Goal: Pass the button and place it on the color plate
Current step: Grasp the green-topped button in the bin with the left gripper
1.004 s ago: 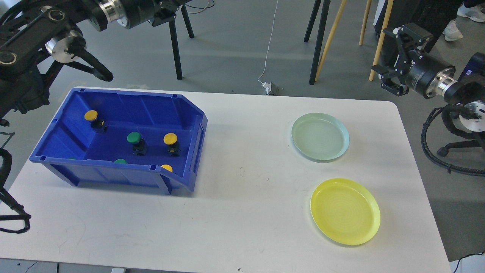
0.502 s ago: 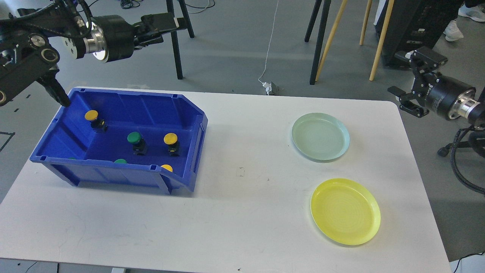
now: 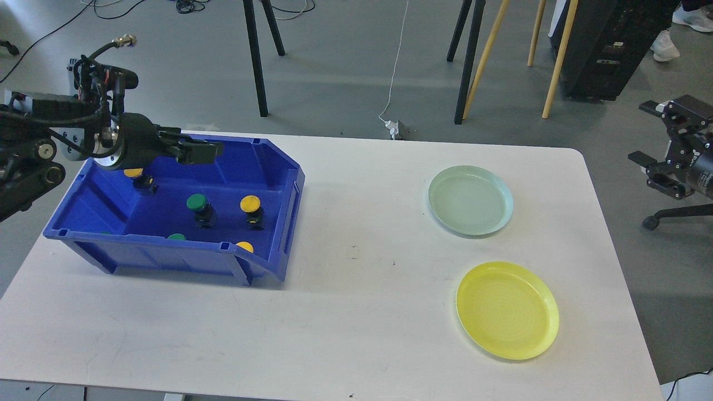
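overhead, left fingers [image 3: 214,152] unclear above glossy blue plastic bin [image 3: 278,223]; right fingers [image 3: 649,170] apart, empty.

A big white table [image 3: 356,312] holds three things. On its left side sits a blue bin [image 3: 167,256], with one open end tipped toward the middle of the table. On its right side lie two round plates, well apart from the bin: a pale green plate [image 3: 470,200] farther back and a yellow plate [image 3: 507,309] nearer the front, close to each other but not touching.
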